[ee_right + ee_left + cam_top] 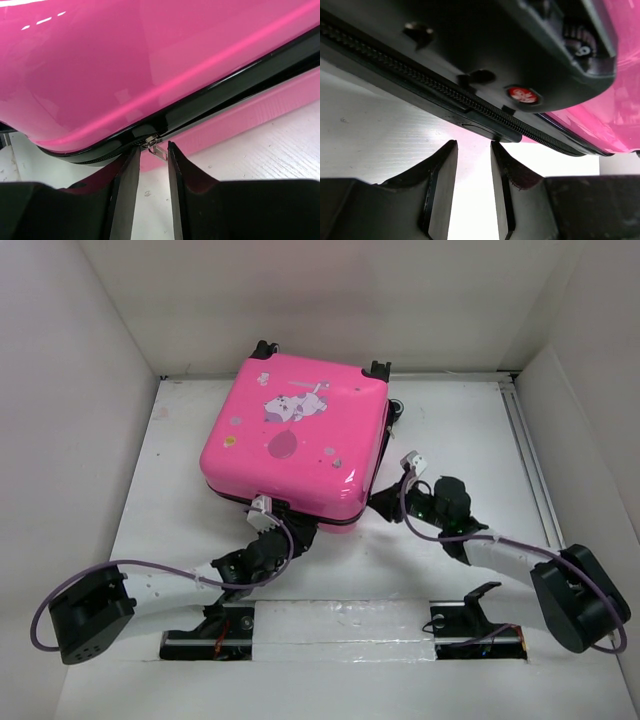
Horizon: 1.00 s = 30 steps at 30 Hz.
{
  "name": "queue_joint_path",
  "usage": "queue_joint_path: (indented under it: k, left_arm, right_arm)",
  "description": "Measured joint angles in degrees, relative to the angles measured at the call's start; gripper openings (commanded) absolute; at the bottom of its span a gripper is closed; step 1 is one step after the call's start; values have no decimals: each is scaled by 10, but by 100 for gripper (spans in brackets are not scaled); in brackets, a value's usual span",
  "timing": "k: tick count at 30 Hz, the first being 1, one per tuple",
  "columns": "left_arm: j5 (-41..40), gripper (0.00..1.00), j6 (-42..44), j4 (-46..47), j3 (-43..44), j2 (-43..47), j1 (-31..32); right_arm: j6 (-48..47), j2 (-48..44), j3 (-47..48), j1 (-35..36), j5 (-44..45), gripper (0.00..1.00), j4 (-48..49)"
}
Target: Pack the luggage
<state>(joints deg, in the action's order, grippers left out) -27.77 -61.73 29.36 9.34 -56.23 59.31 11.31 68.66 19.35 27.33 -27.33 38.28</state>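
The hot-pink luggage (290, 435) lies flat on the white table with its lid closed, and the cartoon animal print (295, 405) faces up. My left gripper (285, 528) is at its near edge. In the left wrist view this gripper (473, 145) is open and empty just below the black zipper track (420, 80). My right gripper (387, 502) is at the near right corner. In the right wrist view it (153, 147) is slightly open, with the small metal zipper pull (159, 150) between its fingertips and not clamped. The pink shell (150, 65) fills the upper part of that view.
White enclosure walls stand at the left, back and right. The black wheels (262, 347) are at the luggage's far side. A metal rail (530, 460) runs along the right of the table. The arm mounts (470, 620) sit at the near edge.
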Motion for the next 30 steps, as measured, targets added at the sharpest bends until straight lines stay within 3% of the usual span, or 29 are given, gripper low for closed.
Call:
queue_joint_path:
  k: [8,15,18,24,30]
  left_arm:
    - [3,26,11,1,2,-3,-1]
    - [3,24,19,6,16,-3,-2]
    - [3,24,26,9,19,-2,-2]
    - [-1,23,47,10,38,-31,-2]
    - [0,23,71,7,70,-91,1]
  right_arm:
    - [-5,40,4,-15,-51,25,52]
    - [9,88,4,-17,-68,0,122]
    - [18,98,3,-14,-64,0,140]
    - [40,66,-23,26,20,0,141]
    - [63,-51,-49,116,162,0,30]
